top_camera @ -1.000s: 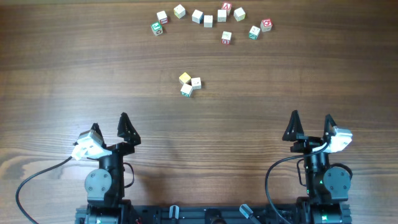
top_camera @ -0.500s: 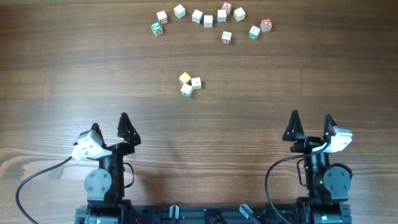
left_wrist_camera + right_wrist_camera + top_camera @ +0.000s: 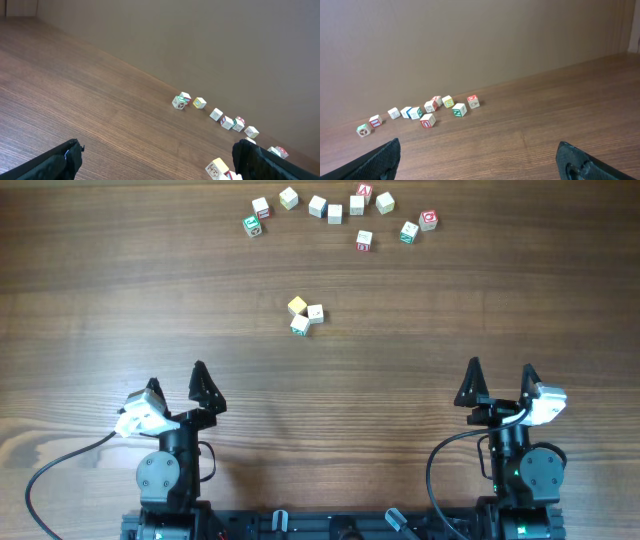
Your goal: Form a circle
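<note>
Sitting at the middle of the counter point(image 3: 100, 300), the circle point(image 3: 306, 313), three clustered cubes, one yellow-faced, loose cubes point(image 3: 335, 212) strung along the far edge, left tool point(image 3: 176, 380) and right tool point(image 3: 500, 370) near the front edge, both wide and empty

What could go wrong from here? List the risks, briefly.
1. The started ring is three small cubes packed tight, so setting a fourth beside them could knock them apart.
2. The spare cubes lie crowded together on the far side, so open fingers may nudge or catch a neighbour.
3. Those spares sit far from the left gripper and right gripper, so each fetch likely needs a long reach.
</note>
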